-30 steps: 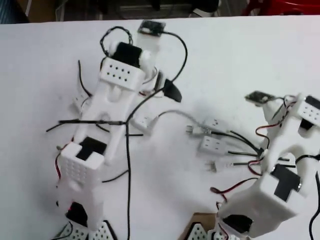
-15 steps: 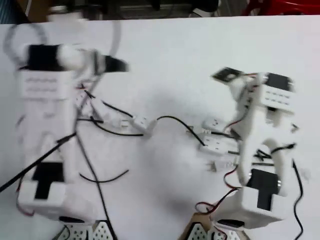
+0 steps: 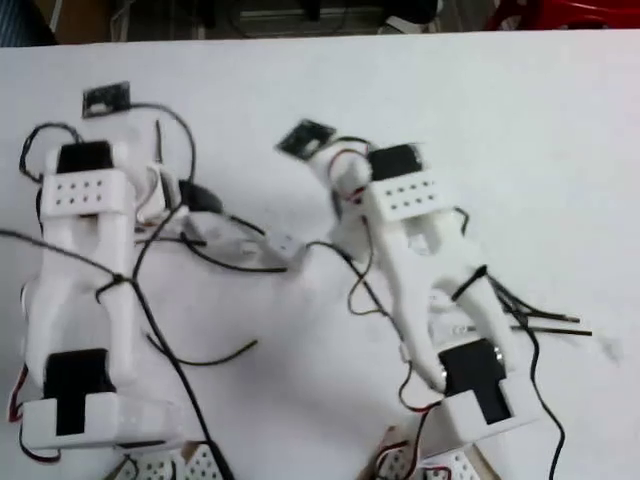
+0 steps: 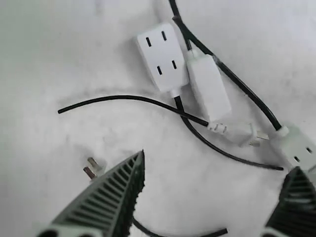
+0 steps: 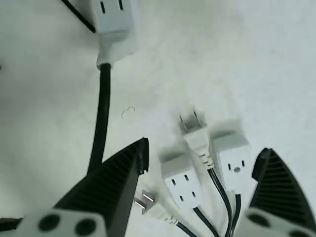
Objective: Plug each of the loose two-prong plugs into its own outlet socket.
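My left gripper point(image 4: 217, 163) is open above the table, with nothing between its fingers. Beyond it lies a white two-socket outlet block point(image 4: 162, 55) with a black cord coming from its end. A loose two-prong plug point(image 4: 92, 168) lies beside one finger, another loose plug point(image 4: 249, 138) next to a second outlet point(image 4: 298, 150). My right gripper point(image 5: 203, 148) is open over two white outlets point(image 5: 181, 182) point(image 5: 232, 153), with a loose plug point(image 5: 195, 129) between them and another plug point(image 5: 148, 202) near one finger.
A third outlet on a thick black cord point(image 5: 101, 113) lies farther off. In the high view a white outlet point(image 3: 285, 245) sits between the arms, and loose black cords point(image 3: 210, 355) cross the white table point(image 3: 560, 130). Arm bases stand along the front edge.
Both arms have swung to the left. The left arm went from the table's middle to its far left. The right arm came from the right edge and now covers the central outlets.
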You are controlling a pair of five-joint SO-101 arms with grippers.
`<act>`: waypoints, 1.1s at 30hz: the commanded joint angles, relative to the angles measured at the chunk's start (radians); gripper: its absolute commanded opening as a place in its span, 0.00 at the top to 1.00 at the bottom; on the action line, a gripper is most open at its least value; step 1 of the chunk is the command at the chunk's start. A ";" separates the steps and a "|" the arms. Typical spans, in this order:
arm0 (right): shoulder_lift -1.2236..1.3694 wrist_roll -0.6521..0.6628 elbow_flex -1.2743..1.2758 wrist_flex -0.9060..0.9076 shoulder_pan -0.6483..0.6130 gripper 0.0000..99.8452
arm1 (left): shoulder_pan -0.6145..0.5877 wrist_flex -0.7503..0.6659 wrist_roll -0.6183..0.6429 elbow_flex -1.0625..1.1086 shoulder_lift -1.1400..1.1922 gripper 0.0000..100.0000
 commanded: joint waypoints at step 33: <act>0.464 -0.006 -0.187 -0.275 -0.248 0.68 | -0.231 -0.486 0.399 0.301 -0.050 0.60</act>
